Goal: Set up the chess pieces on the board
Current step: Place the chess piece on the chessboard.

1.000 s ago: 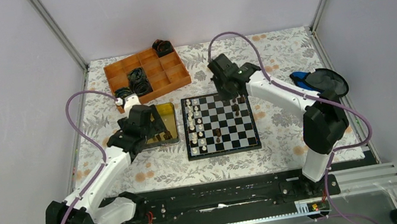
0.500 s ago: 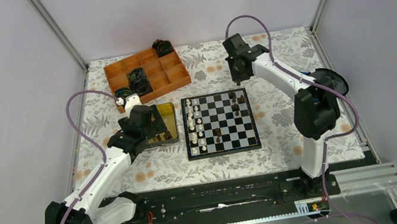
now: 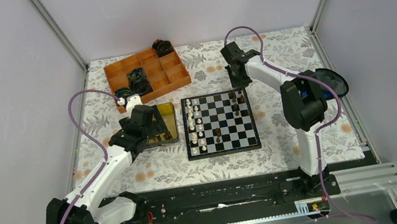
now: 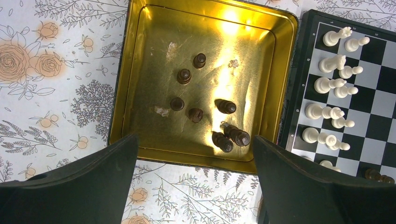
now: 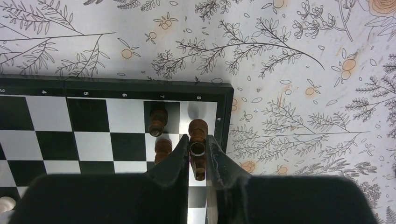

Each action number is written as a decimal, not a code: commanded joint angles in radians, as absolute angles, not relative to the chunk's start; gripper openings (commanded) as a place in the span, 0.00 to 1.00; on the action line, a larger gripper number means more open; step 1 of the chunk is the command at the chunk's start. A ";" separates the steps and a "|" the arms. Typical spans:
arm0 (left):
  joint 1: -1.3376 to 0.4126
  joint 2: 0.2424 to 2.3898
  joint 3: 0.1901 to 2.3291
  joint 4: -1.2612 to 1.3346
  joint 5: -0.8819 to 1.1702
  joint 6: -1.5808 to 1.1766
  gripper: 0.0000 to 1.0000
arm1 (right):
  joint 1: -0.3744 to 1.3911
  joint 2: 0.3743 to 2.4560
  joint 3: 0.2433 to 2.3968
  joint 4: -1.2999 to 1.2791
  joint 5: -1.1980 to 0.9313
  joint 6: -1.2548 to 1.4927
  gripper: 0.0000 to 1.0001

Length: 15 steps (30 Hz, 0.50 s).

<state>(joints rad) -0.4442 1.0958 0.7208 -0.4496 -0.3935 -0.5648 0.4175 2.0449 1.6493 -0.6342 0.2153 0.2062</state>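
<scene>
R gripper (image 5: pixel 197 142): jaws clamped on dark piece (image 5: pixel 198 129) at board (image 5: pixel 116 83) 1 o'clock corner, evidently for back-rank seating. L gripper (image 4: pixel 196 184): jaws wide apart above tray (image 4: pixel 119 93), poised for loose dark pieces (image 4: pixel 195 114).

The top camera sits high behind my arm bases, looking down toward twelve o'clock over the whole tabletop (image 3: pixel 286 146). My left wrist camera hangs close above the gold tin (image 4: pixel 121 93), the chessboard (image 4: pixel 369 116) entering at three o'clock. My right wrist camera looks down, very near, on that board's corner.
</scene>
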 commanded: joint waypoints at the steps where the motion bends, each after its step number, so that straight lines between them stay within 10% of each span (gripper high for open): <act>1: -0.450 1.104 0.730 -0.434 -0.420 -0.542 0.99 | 0.404 2.055 1.680 -0.600 0.190 0.198 0.01; 15: -0.451 1.114 0.730 -0.434 -0.416 -0.543 0.99 | 0.382 2.073 1.653 -0.571 0.157 0.198 0.01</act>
